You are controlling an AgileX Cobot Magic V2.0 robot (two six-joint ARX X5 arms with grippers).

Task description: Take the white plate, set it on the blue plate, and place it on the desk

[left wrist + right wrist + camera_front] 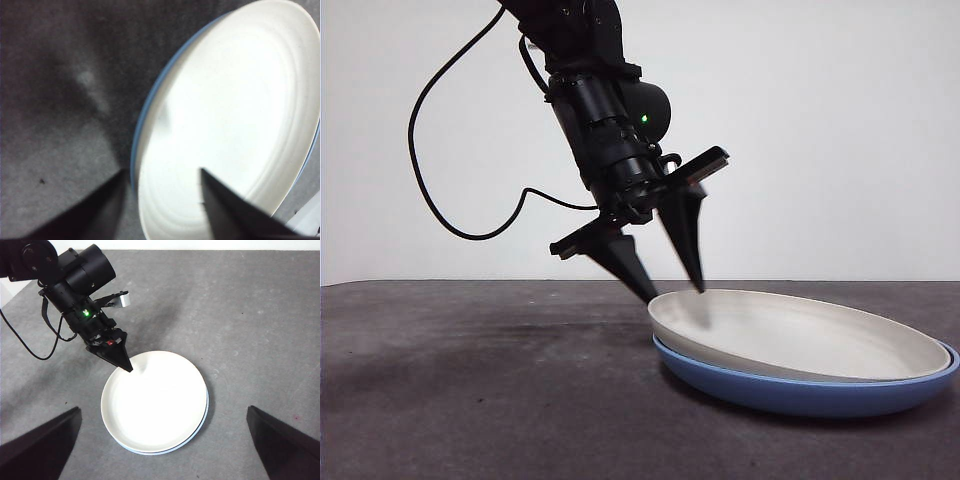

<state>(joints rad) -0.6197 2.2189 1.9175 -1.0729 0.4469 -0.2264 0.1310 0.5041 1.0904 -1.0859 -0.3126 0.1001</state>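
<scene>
White plate (800,335): matte cream-white, round, shallow w/ low curved rim; faint concentric rings seen in left wrist view. Nested on the blue plate, slightly off-centre, its edge nearest the left gripper raised a bit.
Blue plate (820,392): glossy mid-blue, round, low curved rim; only a thin blue crescent is seen beneath the white one in the wrist views. Set flat on the surface.
Surface (470,390): dark grey-brown desk, matte, lightly speckled; both plates are carried by it.
Left gripper (675,290): black, pointed wedge-shaped jaws, angled down at the white plate's rim. Jaws are held apart, one tip outside the rim, one over the inner side; rim lies between them, not clamped. Contact w/ rim can't be told.
Left arm: dark cylindrical body, small green light lit, black cable (450,190) looped beside it.
Right gripper (162,450): held high above the plates, well apart from them; jaws spread wide at the view's two lower corners, nothing between them.
Backdrop: plain white wall (840,130) behind the surface.
Writing/labels: none legible.
</scene>
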